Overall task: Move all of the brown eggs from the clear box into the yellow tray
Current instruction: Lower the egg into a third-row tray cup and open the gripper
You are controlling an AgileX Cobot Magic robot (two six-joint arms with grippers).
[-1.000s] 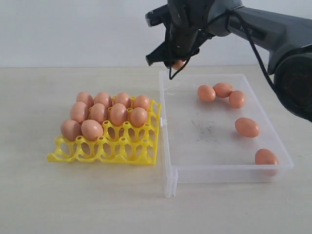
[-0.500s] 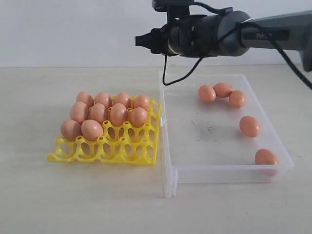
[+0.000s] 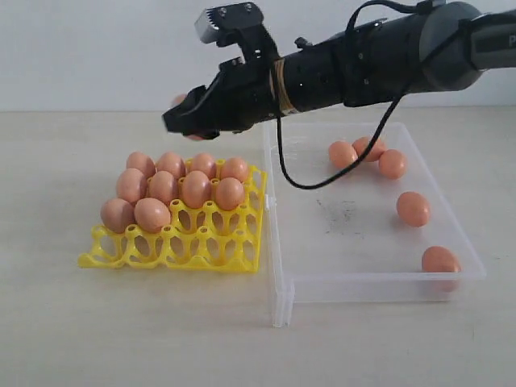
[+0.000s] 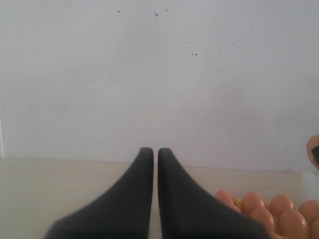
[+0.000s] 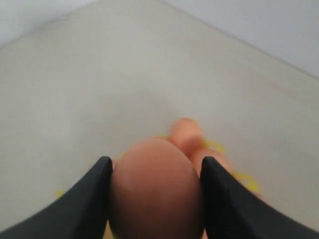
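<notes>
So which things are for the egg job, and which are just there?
For the job: right gripper, held egg, five brown eggs in the clear box, yellow tray.
Just there: left gripper (shut, empty), table, wall.

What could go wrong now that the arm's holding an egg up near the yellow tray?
1. The right end effector pinches the carried egg only at its sides, up in the air by the seated eggs; a slip could drop it onto them.
2. The free cups of the yellow tray lie right beside filled ones, so it could bump a neighbour while lowering.
</notes>
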